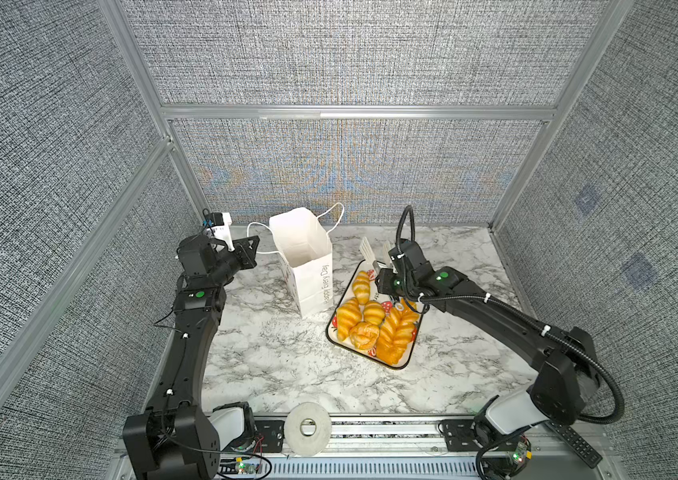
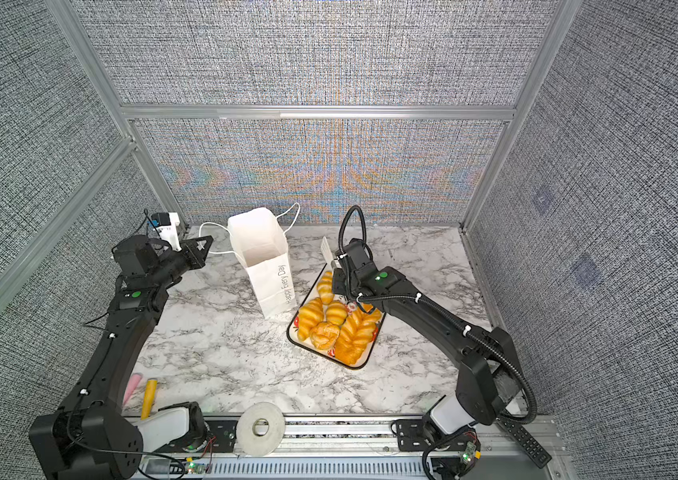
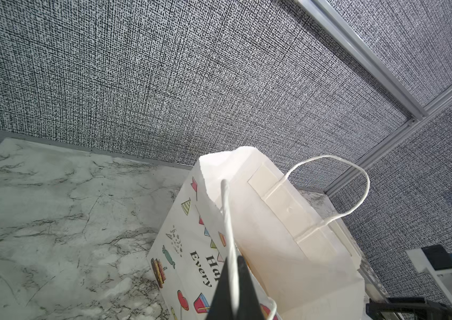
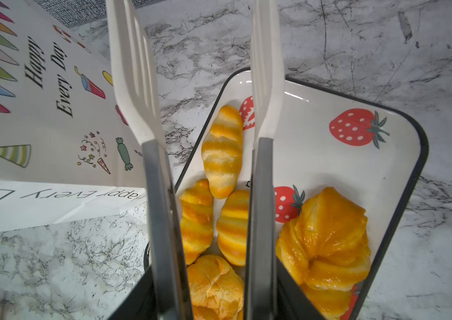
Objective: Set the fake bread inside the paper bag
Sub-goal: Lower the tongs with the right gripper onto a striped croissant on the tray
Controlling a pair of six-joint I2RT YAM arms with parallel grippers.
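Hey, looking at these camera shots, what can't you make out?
Floor of the tall white paper gift bag: its own walls hide it in both top views, contents unknown.
Count of the glossy golden toy breads on the white strawberry-print tray: the black right arm covers some in both top views; grey white-tipped tongs and the frame edge cut others in the right wrist view.
Pink stick and yellow stick: too small in a top view.

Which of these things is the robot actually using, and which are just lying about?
In use: bread, bag, tray, tongs in the right gripper, left gripper pinching the bag's handle.

Lying about: tape roll, remote, pink stick, yellow stick.
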